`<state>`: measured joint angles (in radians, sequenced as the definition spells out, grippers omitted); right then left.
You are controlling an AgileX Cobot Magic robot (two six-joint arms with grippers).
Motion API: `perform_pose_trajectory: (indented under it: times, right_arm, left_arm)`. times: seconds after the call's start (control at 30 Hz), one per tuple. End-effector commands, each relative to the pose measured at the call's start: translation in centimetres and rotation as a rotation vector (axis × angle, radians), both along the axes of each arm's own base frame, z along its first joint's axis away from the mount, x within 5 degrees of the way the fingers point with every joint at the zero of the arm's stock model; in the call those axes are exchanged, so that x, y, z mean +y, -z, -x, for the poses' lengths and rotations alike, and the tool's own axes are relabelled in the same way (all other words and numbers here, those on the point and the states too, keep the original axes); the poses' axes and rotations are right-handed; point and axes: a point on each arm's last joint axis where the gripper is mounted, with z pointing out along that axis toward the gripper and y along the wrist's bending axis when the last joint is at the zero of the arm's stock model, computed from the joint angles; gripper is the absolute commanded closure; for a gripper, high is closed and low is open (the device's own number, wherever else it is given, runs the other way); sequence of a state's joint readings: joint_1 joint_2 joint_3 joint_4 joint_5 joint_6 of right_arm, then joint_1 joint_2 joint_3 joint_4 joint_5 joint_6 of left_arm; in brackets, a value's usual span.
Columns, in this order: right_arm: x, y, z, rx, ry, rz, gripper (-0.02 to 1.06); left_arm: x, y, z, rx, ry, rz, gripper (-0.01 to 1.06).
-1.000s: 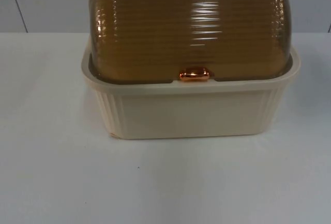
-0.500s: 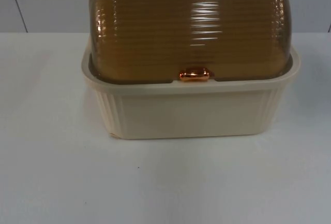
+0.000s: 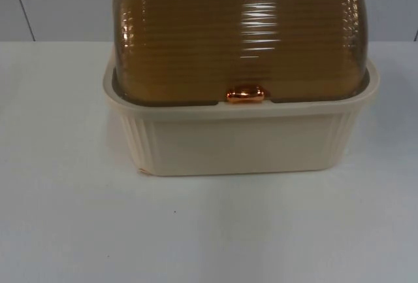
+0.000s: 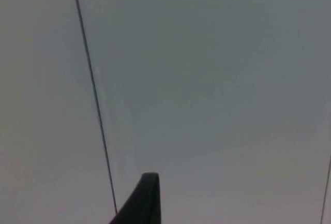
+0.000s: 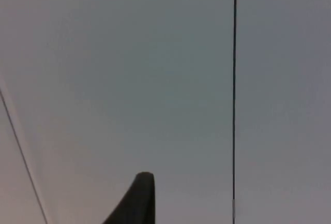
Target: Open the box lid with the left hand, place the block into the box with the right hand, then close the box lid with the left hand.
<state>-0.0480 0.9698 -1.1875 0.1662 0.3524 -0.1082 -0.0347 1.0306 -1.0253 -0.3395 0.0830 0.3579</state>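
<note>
A: Top view. The cream box (image 3: pixel 238 140) stands on the white bench (image 3: pixel 65 217), just in front of the grey partition wall (image 3: pixel 59 5). Its ribbed amber lid (image 3: pixel 240 34) is shut, with the copper handle (image 3: pixel 245 94) at the middle of the front rim.

B: And your end effectors?

A: Left end effector (image 4: pixel 142 198) and right end effector (image 5: pixel 135 198) each face the wall and are moving; you see one fingertip apiece, so whether they are wide or narrow cannot be told.

B: Risks?

A: The handle is small and glossy; in my judgement your left fingers could slip off it, or drag the light box along the bench. The block is not to be seen.

B: Writing?

A: None legible.
</note>
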Motion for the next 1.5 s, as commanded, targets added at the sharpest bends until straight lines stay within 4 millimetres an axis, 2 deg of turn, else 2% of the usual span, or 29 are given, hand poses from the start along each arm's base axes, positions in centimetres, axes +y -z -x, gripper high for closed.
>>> perform_pose_trajectory:
  times: [0.0, 0.13, 0.2, 0.23, 0.37, 0.4, 0.47, 0.57, 0.6, 0.73, 0.77, 0.9, 0.93, 0.97, 1.07, 1.1, 1.3, 1.47]
  right_arm:
    - [0.2, 0.2, 1.1, 0.044, -0.011, 0.015, 0.08]
    - [0.5, 1.0, 2.9, 0.180, -0.043, 0.049, 0.08]
    - [0.7, 1.0, 4.9, 0.224, -0.059, 0.055, 0.08]
    - [0.7, 1.0, 4.9, 0.224, -0.059, 0.055, 0.08]
    - [0.8, -0.1, 10.2, 0.151, -0.051, 0.099, 0.08]
    - [0.8, -0.1, 10.2, 0.151, -0.051, 0.099, 0.08]
    - [0.8, -0.2, 13.1, 0.129, -0.033, 0.131, 0.08]
    - [0.9, -0.2, 17.4, 0.068, -0.019, 0.152, 0.08]
    - [0.9, -0.2, 17.4, 0.068, -0.019, 0.152, 0.08]
    - [1.1, -0.1, 23.1, -0.098, -0.006, 0.153, 0.08]
    - [1.1, -0.1, 23.1, -0.098, -0.006, 0.153, 0.08]
    - [1.3, 0.5, 26.7, -0.203, -0.002, 0.155, 0.08]
    - [1.3, 0.5, 26.7, -0.203, -0.002, 0.155, 0.08]
    - [1.4, 0.6, 27.4, -0.224, 0.000, 0.156, 0.08]
    - [1.5, 1.2, 29.3, -0.272, 0.003, 0.159, 0.08]
    - [1.5, 1.2, 29.3, -0.272, 0.003, 0.159, 0.08]
    - [1.7, 3.6, 32.3, -0.235, -0.006, 0.167, 0.08]
    - [1.7, 4.6, 33.5, -0.222, -0.007, 0.164, 0.08]
  left_arm:
    - [0.0, -1.2, 1.6, -0.059, 0.002, 0.027, 0.00]
    - [-0.2, -1.8, 4.4, -0.030, 0.039, -0.010, 0.00]
    - [-0.3, -1.8, 5.8, 0.012, 0.054, -0.061, 0.00]
    - [-0.3, -1.8, 5.8, 0.012, 0.054, -0.061, 0.00]
    - [-0.6, -1.7, 9.3, 0.086, 0.103, -0.086, 0.00]
    - [-0.6, -1.7, 9.3, 0.086, 0.103, -0.086, 0.00]
    - [-0.7, -1.7, 11.3, 0.108, 0.128, -0.088, 0.00]
    - [-1.0, -2.2, 14.4, 0.064, 0.164, -0.057, 0.00]
    - [-1.0, -2.2, 14.4, 0.064, 0.164, -0.057, 0.00]
    - [-0.9, -3.0, 19.2, -0.071, 0.170, -0.053, 0.00]
    - [-0.9, -3.0, 19.2, -0.071, 0.170, -0.053, 0.00]
    - [-0.7, -3.3, 24.1, -0.225, 0.163, -0.059, 0.00]
    - [-0.7, -3.3, 24.1, -0.225, 0.163, -0.059, 0.00]
    - [-0.5, -3.2, 26.1, -0.297, 0.157, -0.059, 0.00]
    - [-0.4, -2.8, 29.4, -0.408, 0.151, -0.060, 0.00]
    - [-0.4, -2.8, 29.4, -0.408, 0.151, -0.060, 0.00]
    - [-0.3, -1.6, 33.7, -0.529, 0.149, -0.068, 0.00]
    - [-0.3, -1.0, 34.0, -0.496, 0.154, -0.085, 0.00]
